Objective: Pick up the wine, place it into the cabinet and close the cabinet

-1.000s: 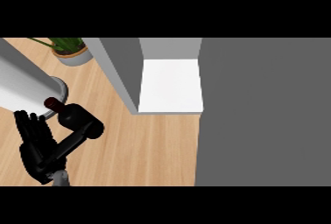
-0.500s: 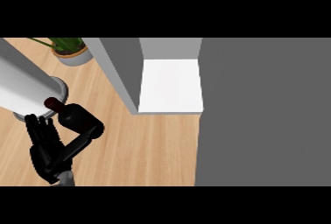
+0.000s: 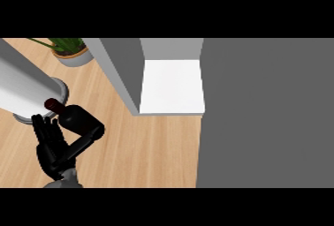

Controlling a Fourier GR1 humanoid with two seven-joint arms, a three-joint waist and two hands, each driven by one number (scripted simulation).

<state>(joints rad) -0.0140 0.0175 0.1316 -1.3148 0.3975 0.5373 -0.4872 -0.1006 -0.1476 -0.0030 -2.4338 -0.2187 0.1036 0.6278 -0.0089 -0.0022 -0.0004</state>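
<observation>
A: Where's the wine [image 3: 77, 120] relative to the cabinet [image 3: 171, 86]?

B: Out on the wooden tabletop [image 3: 150, 150], well to the left of the cabinet's white shelf and a little nearer to you than its open front. The dark bottle leans with its reddish cap toward a grey cylinder [image 3: 26, 90] beside it.

A: And the hand?

B: The left hand [image 3: 53, 145] is touching the bottle from the near side. Its fingers [image 3: 47, 129] look mostly straight, laid alongside the glass; the thumb seems to press the body. I'd call it not yet wrapped round. The right hand isn't in view.

A: So what should you do?

B: Close the fingers round the widest part of the body before lifting, not the neck. Keep the wrist level so the bottle stands upright, then lift clear of the cylinder before you swing right.

A: Any risk?

B: The cabinet's grey side wall [image 3: 120, 70] stands between the bottle and the shelf. Carry it round the wall's near edge, not across. The potted plant [image 3: 70, 50] sits far behind, out of the path.
</observation>
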